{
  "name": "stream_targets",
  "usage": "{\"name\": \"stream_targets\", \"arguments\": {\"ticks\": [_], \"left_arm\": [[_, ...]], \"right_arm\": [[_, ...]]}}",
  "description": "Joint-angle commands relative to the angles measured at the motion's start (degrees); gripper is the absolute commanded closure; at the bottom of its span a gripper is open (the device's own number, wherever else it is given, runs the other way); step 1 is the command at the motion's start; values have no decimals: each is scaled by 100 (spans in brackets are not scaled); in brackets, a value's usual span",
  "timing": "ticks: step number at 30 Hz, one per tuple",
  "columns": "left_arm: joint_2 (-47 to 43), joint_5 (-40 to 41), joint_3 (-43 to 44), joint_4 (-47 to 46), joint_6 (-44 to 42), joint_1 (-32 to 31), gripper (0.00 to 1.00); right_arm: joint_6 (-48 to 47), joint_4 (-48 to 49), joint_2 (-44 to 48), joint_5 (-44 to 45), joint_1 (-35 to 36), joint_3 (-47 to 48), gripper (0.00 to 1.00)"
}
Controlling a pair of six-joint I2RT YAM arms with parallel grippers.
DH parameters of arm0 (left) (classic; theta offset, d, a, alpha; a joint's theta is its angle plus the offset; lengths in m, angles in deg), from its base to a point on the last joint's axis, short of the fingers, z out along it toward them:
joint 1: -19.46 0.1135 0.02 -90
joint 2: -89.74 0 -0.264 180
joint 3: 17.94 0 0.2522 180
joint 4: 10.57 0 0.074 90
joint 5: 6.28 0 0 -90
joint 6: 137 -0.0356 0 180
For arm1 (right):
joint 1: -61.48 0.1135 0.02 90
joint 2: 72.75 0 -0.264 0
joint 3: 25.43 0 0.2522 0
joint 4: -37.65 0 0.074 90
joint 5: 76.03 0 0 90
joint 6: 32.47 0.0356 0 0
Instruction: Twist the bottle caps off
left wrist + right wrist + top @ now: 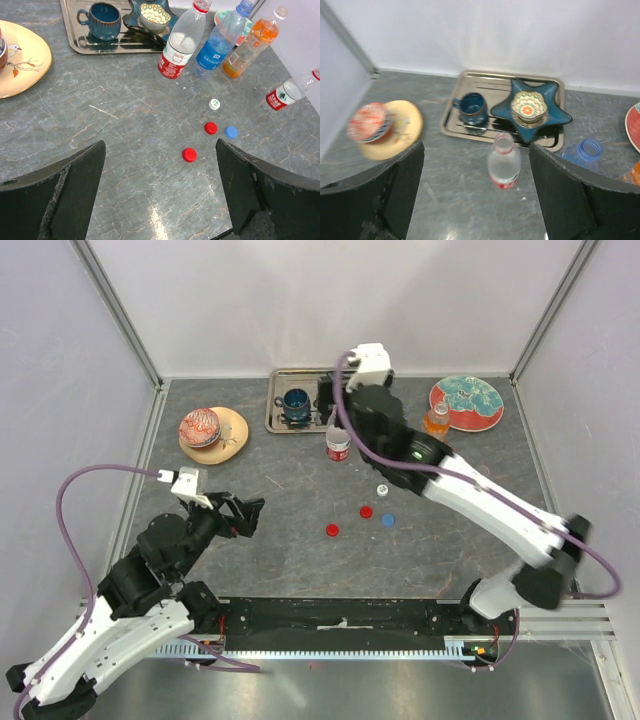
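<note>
Judging from the four caps (210, 128) lying loose at the middle of the bench (115, 130), ahead of the wide-spread, empty left hand (161, 145), the unscrewing appears done. Toward the far edge, three bottles (177, 47) appear uncapped. The right hand (476, 147) is held open and empty near one. A careful retreat is called for. The fourth bottle (285, 92) is cut off at its neck.

Bright, even light; right wrist view seems motion-blurred.
</note>
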Motion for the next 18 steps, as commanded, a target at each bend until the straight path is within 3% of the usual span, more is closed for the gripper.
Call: {"name": "stream_targets", "arguments": {"ticks": [1, 10, 13, 18], "left_arm": [[454, 108, 319, -277, -46, 5, 1], [2818, -770, 1312, 127, 1166, 5, 1], [3364, -999, 1471, 127, 1518, 5, 1], [3427, -1018, 1287, -118, 1449, -4, 1]], "right_arm": [[-249, -513, 2030, 472, 554, -533, 7], [419, -1736, 4617, 939, 686, -2889, 5], [586, -1737, 5031, 860, 678, -3408, 5], [657, -1649, 5174, 492, 686, -3769, 5]]}}
